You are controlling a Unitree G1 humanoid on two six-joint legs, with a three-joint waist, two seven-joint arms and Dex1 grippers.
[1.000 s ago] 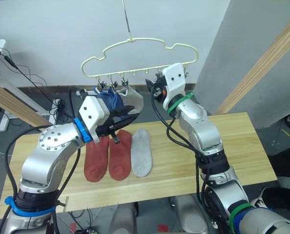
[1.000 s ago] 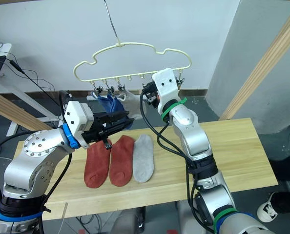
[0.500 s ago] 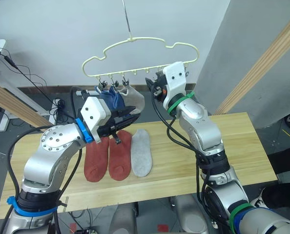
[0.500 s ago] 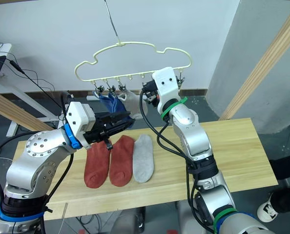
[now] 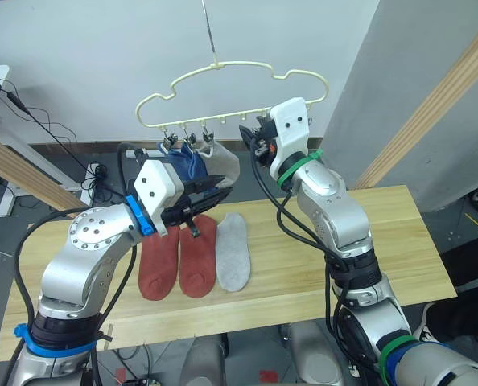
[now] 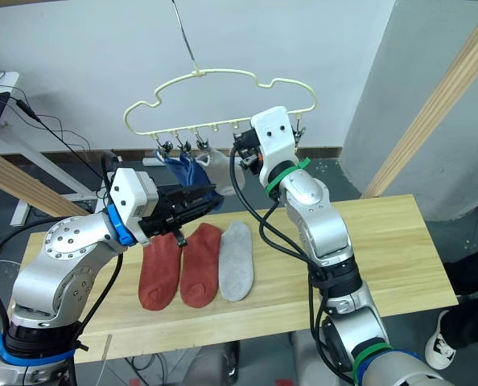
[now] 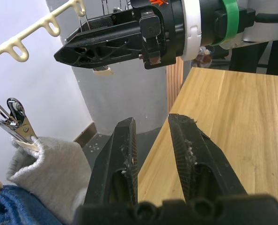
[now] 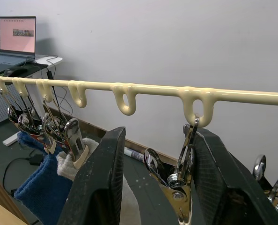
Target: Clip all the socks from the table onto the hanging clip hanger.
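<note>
Right claw (image 8: 155, 187) part open round a clip (image 8: 179, 180) on clip hanger (image 5: 223, 74); left claw (image 7: 153, 154) slightly open, empty, near hung grey sock (image 7: 50, 171) & blue sock (image 5: 183, 165); 2 red socks (image 5: 179, 257) + grey sock (image 5: 233, 252) on tabletop (image 5: 384, 241).

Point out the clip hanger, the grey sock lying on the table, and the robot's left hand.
clip hanger (image 5: 223, 67), left eye view, top of the cream wire outline beneath the hook.
grey sock (image 5: 234, 256), left eye view, middle of the sock.
left hand (image 5: 223, 191), left eye view, between its black fingertips.
</note>
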